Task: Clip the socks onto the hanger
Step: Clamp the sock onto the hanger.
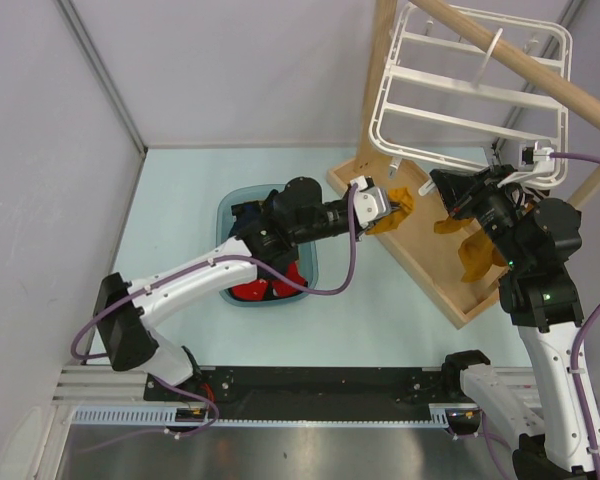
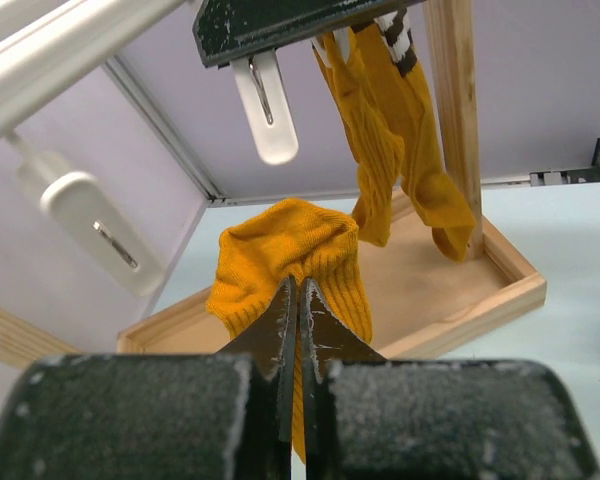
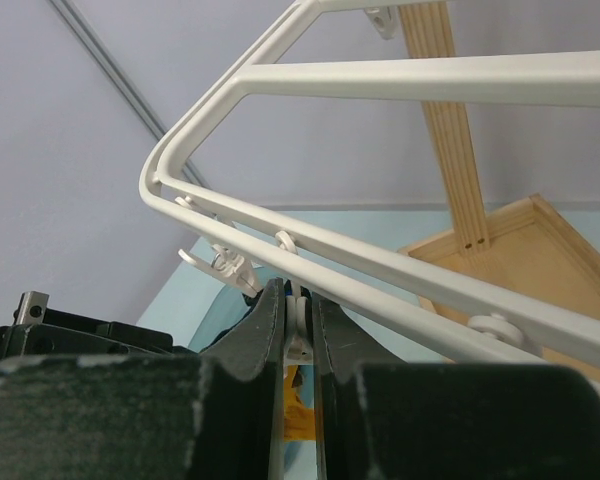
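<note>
"Where's the sock sitting right now?"

"The left tool (image 2: 298,298) is pinching it, jaws closed tight on what looks like the ribbed end of a short mustard sock (image 2: 280,250). It's hovering over the wooden rack (image 2: 450,300), just under the white hanger (image 1: 470,95)."

"And the other arm?"

"The right tool (image 3: 298,300) is squeezing a small white clip (image 3: 298,335) on the hanger's lower rail, fingers nearly shut around it."

"How's that sock going to behave?"

"Light, soft and floppy, I'd say. The knit is bunching above the fingers, nothing stiff in it. It's grippy enough not to slide. I'd be holding it near the edge, leaving a lip free for the clip."

"Any others up?"

"Two longer socks (image 2: 410,150), mustard with dark, white-striped cuffs, are dangling limp beside the rack's post."
</note>
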`<state>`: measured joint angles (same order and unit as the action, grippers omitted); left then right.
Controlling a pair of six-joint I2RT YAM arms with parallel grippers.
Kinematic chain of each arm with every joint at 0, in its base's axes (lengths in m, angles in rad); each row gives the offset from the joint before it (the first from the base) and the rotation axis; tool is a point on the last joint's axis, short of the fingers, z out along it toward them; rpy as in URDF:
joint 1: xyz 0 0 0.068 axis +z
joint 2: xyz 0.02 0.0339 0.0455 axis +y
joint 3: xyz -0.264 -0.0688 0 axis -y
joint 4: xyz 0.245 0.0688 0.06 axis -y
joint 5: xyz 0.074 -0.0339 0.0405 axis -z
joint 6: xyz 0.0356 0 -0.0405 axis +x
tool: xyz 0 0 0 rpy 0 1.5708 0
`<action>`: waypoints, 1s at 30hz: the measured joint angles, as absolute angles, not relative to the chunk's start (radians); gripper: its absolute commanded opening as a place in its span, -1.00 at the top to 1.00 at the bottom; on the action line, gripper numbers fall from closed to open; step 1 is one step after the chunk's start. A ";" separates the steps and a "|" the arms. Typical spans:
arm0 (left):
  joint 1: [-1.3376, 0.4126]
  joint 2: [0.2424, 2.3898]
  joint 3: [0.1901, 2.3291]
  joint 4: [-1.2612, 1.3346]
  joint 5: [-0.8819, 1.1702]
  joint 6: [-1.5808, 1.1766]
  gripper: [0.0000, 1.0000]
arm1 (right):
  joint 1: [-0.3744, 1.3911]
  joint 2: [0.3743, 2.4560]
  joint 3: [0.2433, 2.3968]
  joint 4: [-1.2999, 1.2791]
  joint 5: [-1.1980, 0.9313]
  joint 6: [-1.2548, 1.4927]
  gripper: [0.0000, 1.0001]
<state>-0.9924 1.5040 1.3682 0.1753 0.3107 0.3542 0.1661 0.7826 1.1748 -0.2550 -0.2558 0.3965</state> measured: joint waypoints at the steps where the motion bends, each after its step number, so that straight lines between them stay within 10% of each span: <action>1: -0.996 1.514 1.379 0.175 0.306 0.360 0.99 | 0.166 0.783 1.175 -0.255 -0.256 0.399 0.88; 30: -1.041 1.586 1.483 0.179 0.204 0.402 0.99 | 0.166 0.788 1.175 -0.251 -0.263 0.419 0.87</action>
<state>-1.0409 1.5864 1.4834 0.1791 0.2035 0.4019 0.1661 0.7876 1.1748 -0.2512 -0.2626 0.4191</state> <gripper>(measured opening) 0.007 0.120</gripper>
